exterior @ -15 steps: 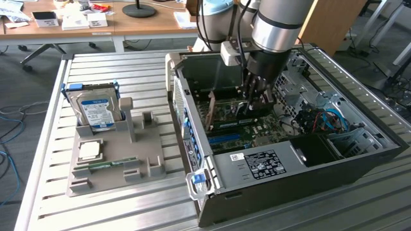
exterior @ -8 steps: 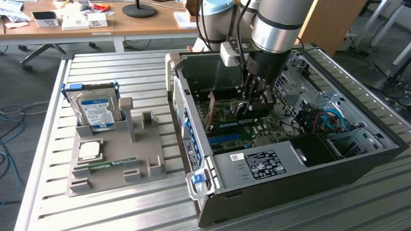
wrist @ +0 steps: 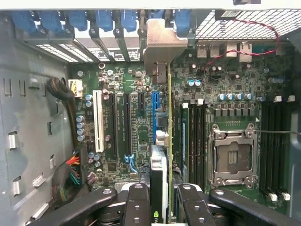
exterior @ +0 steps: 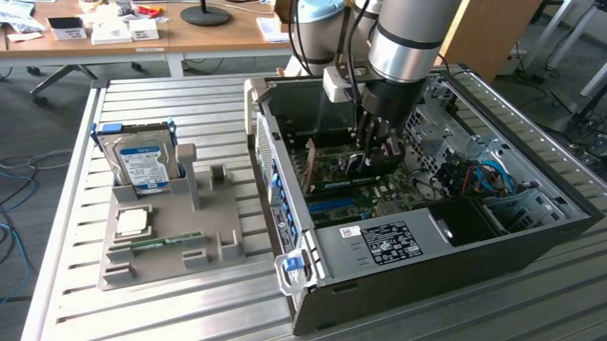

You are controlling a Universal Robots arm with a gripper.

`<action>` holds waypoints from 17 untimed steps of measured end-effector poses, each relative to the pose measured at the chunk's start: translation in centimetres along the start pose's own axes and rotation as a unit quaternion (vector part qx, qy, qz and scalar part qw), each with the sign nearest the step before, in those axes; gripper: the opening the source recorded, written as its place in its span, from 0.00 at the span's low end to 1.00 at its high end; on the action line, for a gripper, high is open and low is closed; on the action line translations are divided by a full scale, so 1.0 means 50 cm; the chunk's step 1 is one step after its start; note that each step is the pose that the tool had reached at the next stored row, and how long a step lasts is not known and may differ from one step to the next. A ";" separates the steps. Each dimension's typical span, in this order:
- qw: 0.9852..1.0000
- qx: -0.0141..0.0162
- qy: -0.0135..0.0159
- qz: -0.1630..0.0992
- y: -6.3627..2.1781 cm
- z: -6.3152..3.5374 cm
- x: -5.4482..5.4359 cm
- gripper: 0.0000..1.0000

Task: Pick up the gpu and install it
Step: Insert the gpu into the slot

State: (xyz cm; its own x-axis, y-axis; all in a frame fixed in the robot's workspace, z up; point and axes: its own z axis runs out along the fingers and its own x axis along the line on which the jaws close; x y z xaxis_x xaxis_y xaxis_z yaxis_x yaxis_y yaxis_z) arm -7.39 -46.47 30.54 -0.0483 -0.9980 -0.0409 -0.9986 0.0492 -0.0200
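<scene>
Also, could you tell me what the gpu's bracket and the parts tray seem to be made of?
The gpu's bracket: bare sheet metal, likely steel, by its dull silver-grey sheen. The parts tray: matte grey-beige plastic, probably, by its uniform colour and blocky holders.

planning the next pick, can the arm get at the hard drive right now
Probably not: the end effector is inside the case, shut on the gpu, and the case wall stands between it and the hard drive.

The claw point(wrist: 161, 192) grips the gpu point(wrist: 158, 162) edge-on over the green motherboard point(wrist: 124, 117).
</scene>
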 end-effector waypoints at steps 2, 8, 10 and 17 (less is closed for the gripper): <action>1.000 0.000 0.000 0.000 0.000 0.004 0.000 0.27; 1.000 0.000 0.000 -0.003 0.001 0.008 0.003 0.27; 1.000 0.000 0.000 -0.003 0.003 0.014 0.003 0.27; 1.000 0.000 0.000 -0.004 0.005 0.031 0.004 0.27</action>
State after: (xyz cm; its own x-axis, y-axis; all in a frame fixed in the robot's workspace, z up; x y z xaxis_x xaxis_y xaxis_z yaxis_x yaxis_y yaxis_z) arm -7.62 -46.58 28.99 -0.0395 -0.9984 -0.0407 -0.9990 0.0403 -0.0199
